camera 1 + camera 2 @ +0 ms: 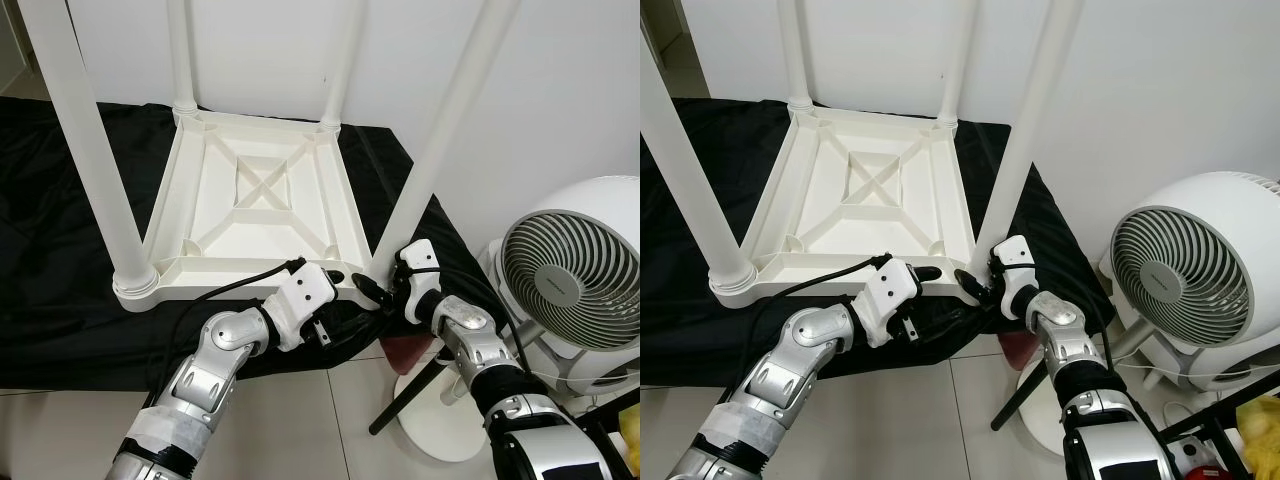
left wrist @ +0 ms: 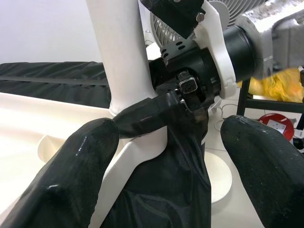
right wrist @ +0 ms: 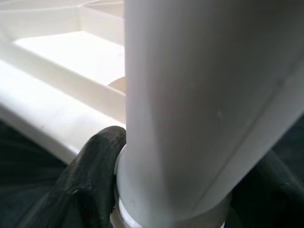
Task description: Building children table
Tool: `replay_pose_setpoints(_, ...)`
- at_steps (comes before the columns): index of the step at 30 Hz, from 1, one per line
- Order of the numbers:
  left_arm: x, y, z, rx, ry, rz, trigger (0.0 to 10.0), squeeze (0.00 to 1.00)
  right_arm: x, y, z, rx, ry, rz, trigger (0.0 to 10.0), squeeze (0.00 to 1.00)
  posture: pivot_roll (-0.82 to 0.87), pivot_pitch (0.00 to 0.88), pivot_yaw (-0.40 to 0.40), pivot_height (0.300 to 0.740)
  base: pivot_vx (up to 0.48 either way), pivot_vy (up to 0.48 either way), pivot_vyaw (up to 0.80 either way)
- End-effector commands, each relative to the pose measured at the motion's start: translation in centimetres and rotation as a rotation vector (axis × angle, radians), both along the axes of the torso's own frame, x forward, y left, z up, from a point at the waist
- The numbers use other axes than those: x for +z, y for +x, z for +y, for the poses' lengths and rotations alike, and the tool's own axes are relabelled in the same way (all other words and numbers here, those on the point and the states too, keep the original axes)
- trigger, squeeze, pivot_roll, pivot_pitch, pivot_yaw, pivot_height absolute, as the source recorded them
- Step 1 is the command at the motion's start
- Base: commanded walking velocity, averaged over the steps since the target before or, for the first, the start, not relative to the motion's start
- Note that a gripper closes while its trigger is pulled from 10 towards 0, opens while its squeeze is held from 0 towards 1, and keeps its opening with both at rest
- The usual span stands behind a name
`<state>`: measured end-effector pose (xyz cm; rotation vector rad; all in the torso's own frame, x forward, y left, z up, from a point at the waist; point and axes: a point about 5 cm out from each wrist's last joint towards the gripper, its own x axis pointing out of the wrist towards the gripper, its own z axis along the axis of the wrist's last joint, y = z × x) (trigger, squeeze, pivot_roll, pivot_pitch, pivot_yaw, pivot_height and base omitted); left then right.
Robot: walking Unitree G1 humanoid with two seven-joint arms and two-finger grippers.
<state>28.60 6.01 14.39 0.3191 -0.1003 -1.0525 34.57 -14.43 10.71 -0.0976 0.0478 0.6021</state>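
A white plastic children's table lies upside down on a black cloth, its four legs pointing up. My right gripper is shut on the base of the near right leg, where it enters the corner socket. In the right wrist view that leg sits tight against one black finger. Just left of that corner, my left gripper is open and holds nothing. Its fingers stand wide apart, facing the leg and the right gripper's finger.
A white floor fan stands close on the right, its round base on the tiled floor. A black rod leans by it and a red object lies under my right arm. A white wall runs behind the table.
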Motion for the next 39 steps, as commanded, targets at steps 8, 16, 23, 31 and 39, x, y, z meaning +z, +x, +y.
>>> replay_pose_setpoints(8,0.0,0.1,-0.3,0.047,-0.013,-0.013,10.0,0.0,-0.3,-0.5,1.0,-0.183,0.092,0.006,10.0,0.0,-0.05,0.0,-0.144,0.74,0.0,0.0,0.0)
replay_pose_setpoints(16,0.1,0.2,-0.2,0.047,-0.016,-0.012,10.0,0.0,-0.4,-2.0,2.5,-0.459,0.201,0.056,10.0,0.0,-0.07,0.0,-0.144,0.74,0.0,0.0,0.0)
replay_pose_setpoints(23,0.1,0.2,-0.1,0.051,-0.017,-0.009,10.0,0.0,0.0,-2.9,3.6,-0.527,0.23,0.057,10.0,0.0,-0.06,0.0,-0.151,0.74,0.0,0.0,0.0)
replay_pose_setpoints(31,0.0,0.1,0.1,0.051,-0.014,-0.008,10.0,0.0,1.2,-3.2,2.8,-0.441,0.215,-0.028,10.0,1.0,-0.06,0.0,-0.154,0.74,0.0,0.0,0.0)
replay_pose_setpoints(39,0.3,-0.2,-0.1,0.023,-0.014,-0.004,10.0,0.0,1.2,-2.6,0.4,-0.226,0.117,-0.044,10.0,0.0,-0.05,0.0,-0.159,0.74,0.0,0.0,0.0)
